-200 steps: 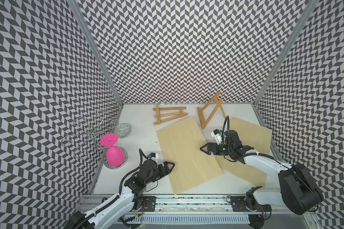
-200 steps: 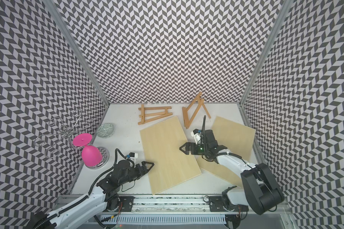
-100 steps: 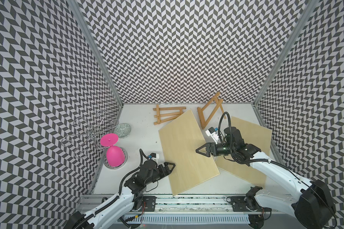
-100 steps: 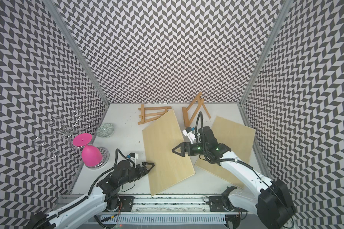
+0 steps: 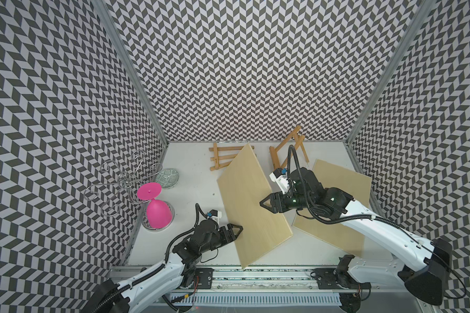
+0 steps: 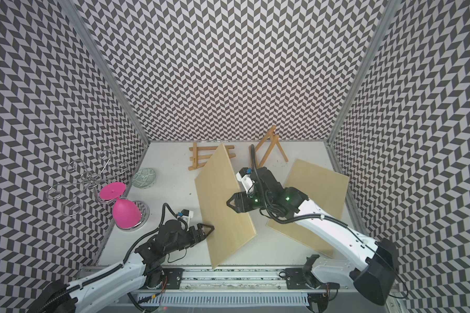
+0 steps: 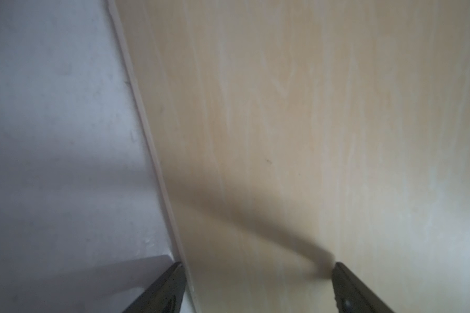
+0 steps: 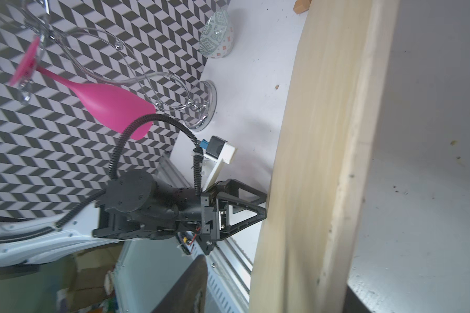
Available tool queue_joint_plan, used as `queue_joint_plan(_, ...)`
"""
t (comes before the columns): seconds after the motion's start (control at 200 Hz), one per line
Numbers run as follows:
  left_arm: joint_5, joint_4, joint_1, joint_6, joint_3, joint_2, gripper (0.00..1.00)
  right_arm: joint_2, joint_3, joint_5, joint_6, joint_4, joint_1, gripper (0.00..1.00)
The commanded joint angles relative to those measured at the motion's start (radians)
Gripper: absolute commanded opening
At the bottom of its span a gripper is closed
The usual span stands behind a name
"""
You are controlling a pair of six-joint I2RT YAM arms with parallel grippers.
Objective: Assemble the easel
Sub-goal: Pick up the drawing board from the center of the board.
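A pale plywood board stands tilted, its right edge raised and its left edge down on the table. My right gripper is open around that raised edge. In the right wrist view a gap shows between one finger and the board. My left gripper is open and holds nothing, its fingertips at the board's lower left edge. At the back, one wooden easel frame lies flat and another stands propped.
A second board lies flat on the right, under my right arm. At the left stand a wire rack with a pink glass hung upside down, and a patterned bowl. The tilted board's near corner reaches the front rail.
My right gripper has moved up and to the left, tipping the board's right edge steeply upward, and its jaws have narrowed. The left arm has hardly moved.
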Motion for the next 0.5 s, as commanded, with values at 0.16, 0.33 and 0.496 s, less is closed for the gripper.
queue_joint_plan(0.16, -0.022, 0.096, -0.06, 0.006, 0.045, 0.062, 0.84, 0.073, 0.162, 0.271, -0.019, -0.056, 0.137, 0.47)
queue_joint_plan(0.33, -0.038, 0.096, -0.07, 0.013, 0.043, 0.063, 0.84, 0.102, 0.201, 0.346, -0.024, -0.059, 0.177, 0.38)
queue_joint_plan(0.496, -0.061, 0.082, -0.07, 0.022, 0.033, 0.039, 0.85, 0.114, 0.219, 0.368, -0.034, -0.044, 0.196, 0.29)
